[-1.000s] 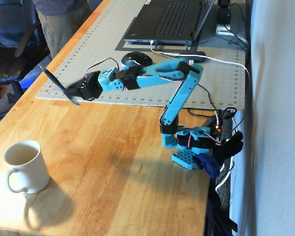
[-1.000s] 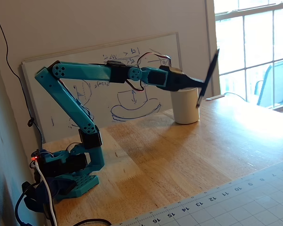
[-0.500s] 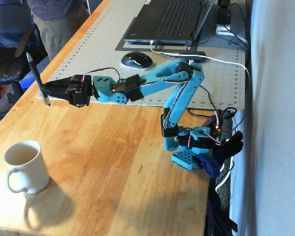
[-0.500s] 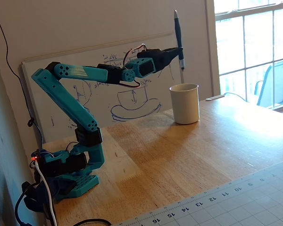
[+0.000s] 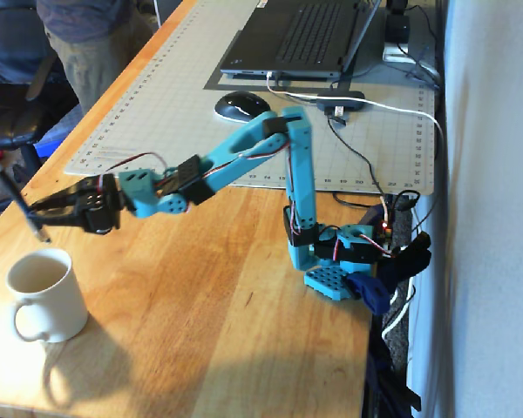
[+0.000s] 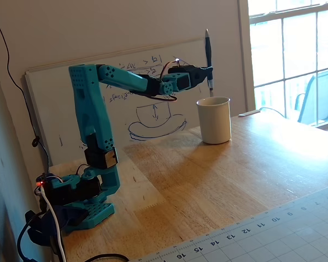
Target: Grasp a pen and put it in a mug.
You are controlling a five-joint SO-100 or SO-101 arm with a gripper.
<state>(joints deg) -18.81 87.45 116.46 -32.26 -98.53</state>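
My gripper (image 5: 37, 209) is shut on the dark pen (image 5: 17, 196) at about its middle. The pen stands nearly upright, a little tilted, with its lower tip just above the open top of the cream-white mug (image 5: 45, 296). In a fixed view the gripper (image 6: 208, 71) holds the pen (image 6: 208, 46) over the mug (image 6: 214, 121), with a small gap between the tip and the rim. The mug stands upright on the wooden table, and its handle faces the near edge in a fixed view (image 5: 22, 324).
A grey cutting mat (image 5: 183, 104) carries a laptop (image 5: 296, 39) and a mouse (image 5: 240, 105). Cables (image 5: 366, 165) run beside the arm's base (image 5: 331, 270). A whiteboard (image 6: 153, 120) leans on the wall behind the mug. A person (image 5: 87, 35) stands at the table's far corner.
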